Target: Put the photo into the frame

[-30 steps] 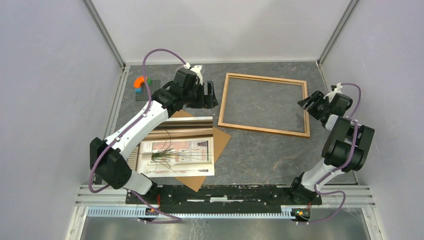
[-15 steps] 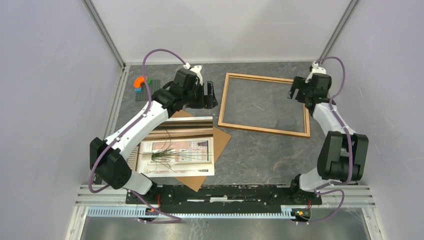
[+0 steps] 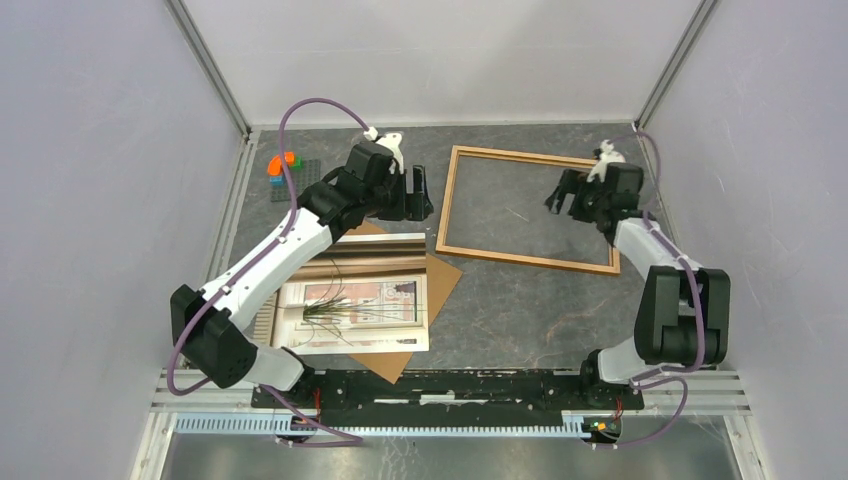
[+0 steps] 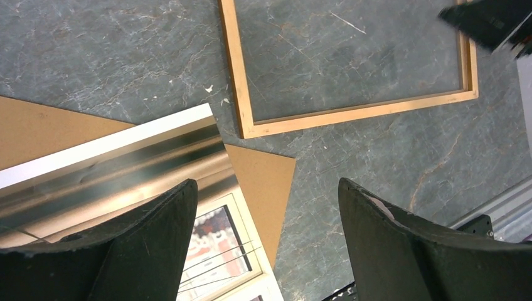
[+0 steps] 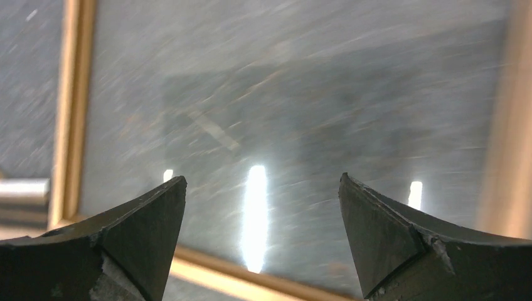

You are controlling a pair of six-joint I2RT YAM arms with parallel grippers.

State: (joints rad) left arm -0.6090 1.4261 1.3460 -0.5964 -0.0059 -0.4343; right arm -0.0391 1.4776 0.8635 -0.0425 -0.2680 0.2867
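The frame (image 3: pixel 445 205) of light brown wood lies flat and empty at the far middle of the table. It also shows in the left wrist view (image 4: pixel 357 113) and the right wrist view (image 5: pixel 72 106). The photo (image 3: pixel 355 305), white-bordered with a plant picture, lies at the near left on a brown backing board (image 3: pixel 445 275), with a shiny band across its far part (image 4: pixel 125 169). My left gripper (image 3: pixel 418 190) is open and empty, above the table between photo (image 4: pixel 213 244) and frame. My right gripper (image 3: pixel 565 190) is open and empty above the frame's right part (image 5: pixel 263 182).
Orange, green and blue bricks (image 3: pixel 283 163) sit on a dark plate (image 3: pixel 300 180) at the far left. Grey walls close in the table on three sides. The board's corner (image 4: pixel 260 182) points toward the frame's near left corner.
My right gripper has swung from above the frame's right rail leftward over the frame's inside. My left gripper has stayed nearly in place. Photo and frame have not moved.
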